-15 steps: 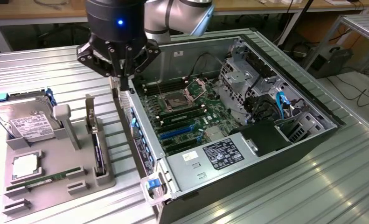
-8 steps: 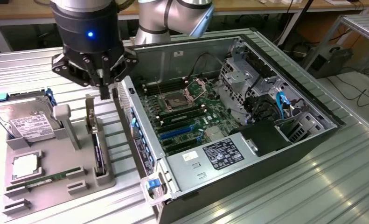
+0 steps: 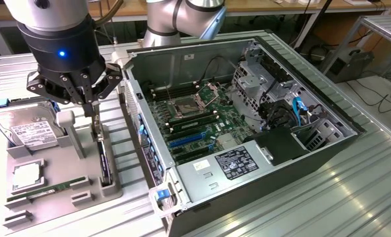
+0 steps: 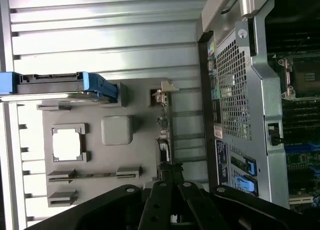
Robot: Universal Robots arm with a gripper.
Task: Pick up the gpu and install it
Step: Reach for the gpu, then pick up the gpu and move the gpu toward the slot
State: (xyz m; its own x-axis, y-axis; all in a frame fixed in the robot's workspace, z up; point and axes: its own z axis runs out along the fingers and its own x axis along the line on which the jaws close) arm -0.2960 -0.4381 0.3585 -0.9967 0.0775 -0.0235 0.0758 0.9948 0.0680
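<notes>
tool [image 3: 90, 111] over gpu [image 3: 102, 159], between hard drive [image 3: 29, 129], case [image 3: 175, 64]

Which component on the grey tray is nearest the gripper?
The gpu, standing on edge beside the computer case, beneath the gripper; the hard drive and memory stick sit farther off.

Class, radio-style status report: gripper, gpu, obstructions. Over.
Gripper low over the gpu. Gpu on edge in grey tray slot, beside open case, not installed. Hard drive apart from it.

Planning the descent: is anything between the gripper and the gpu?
Nothing visible does. The gripper hangs directly over the gpu, which stands on edge in the tray beside the case.
</notes>
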